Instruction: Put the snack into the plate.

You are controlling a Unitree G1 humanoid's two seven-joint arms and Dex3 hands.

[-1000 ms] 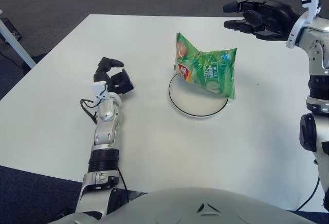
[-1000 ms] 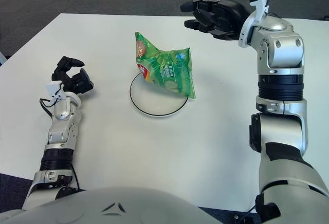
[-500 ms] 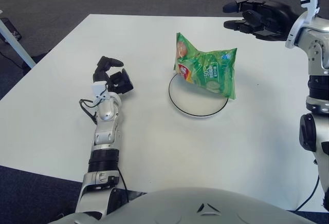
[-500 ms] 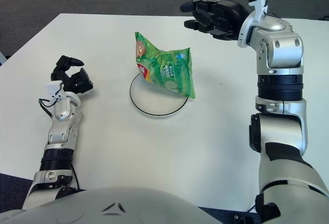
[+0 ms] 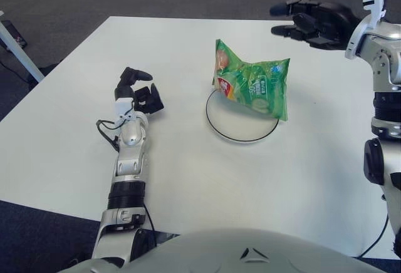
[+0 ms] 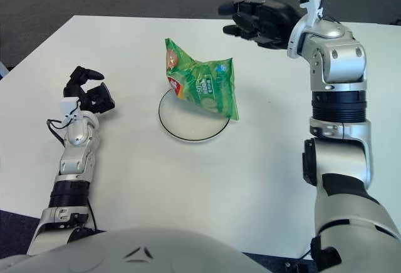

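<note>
we see the snack (image 5: 254, 87) propped upright across the plate (image 5: 241, 137)'s far rim, long axis running left-right, with our right hand (image 5: 316, 22) raised beyond and right of it, fingers spread and empty, farther away than our loosely curled, empty left hand (image 5: 138, 91).

A green snack bag (image 5: 254, 87) stands crumpled on the far rim of a round white plate (image 5: 241, 126) with a dark edge, near the middle of the white tabletop (image 5: 188, 179). The right robot hand (image 5: 307, 22) hangs above the far right corner, fingers spread, holding nothing. The left robot hand (image 5: 138, 92) (fingers loosely curled, empty) shows toward the left edge, well apart from the plate.
</note>
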